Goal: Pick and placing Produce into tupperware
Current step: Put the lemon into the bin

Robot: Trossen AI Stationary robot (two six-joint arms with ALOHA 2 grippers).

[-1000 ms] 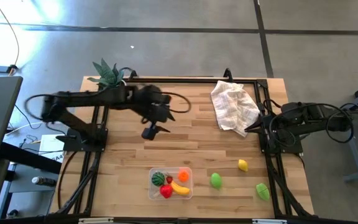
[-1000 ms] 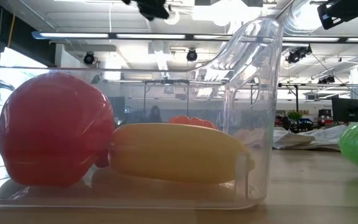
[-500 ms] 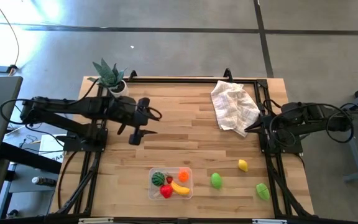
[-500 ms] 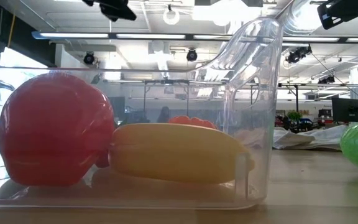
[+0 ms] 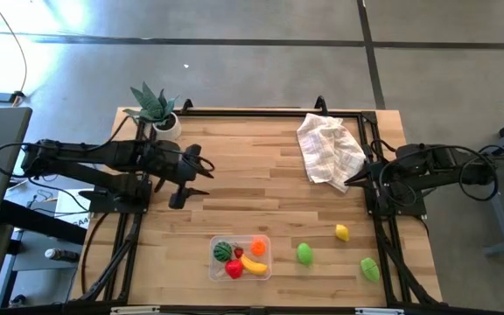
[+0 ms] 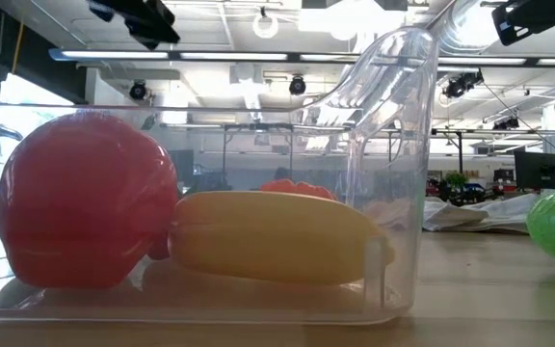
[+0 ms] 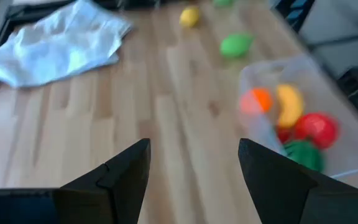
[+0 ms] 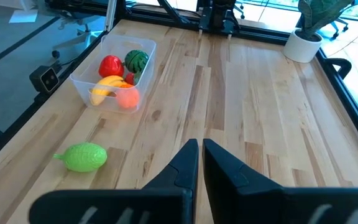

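Observation:
The clear tupperware (image 5: 241,257) sits near the table's near edge, holding a red fruit (image 5: 233,269), a banana (image 5: 254,264), an orange piece (image 5: 258,248) and a striped green piece (image 5: 223,251). A green fruit (image 5: 304,254), a lemon (image 5: 342,232) and another green piece (image 5: 370,268) lie on the wood to its right. My left gripper (image 5: 182,190) hovers open over the table's left half, far from the tupperware (image 7: 297,118). Its fingers frame bare wood in the left wrist view (image 7: 194,168). My right gripper (image 5: 354,179) waits shut at the right edge (image 8: 199,163).
A crumpled white checked cloth (image 5: 329,150) lies at the far right, just beyond the right gripper. A spiky green plant in a white pot (image 5: 154,107) stands at the far left corner. Bare wood stretches between the left gripper and the tupperware.
My left arm has drawn back toward the table's left edge, its gripper sliding from the table's middle to its left half and staying open. The produce, the tupperware and the right arm have kept still.

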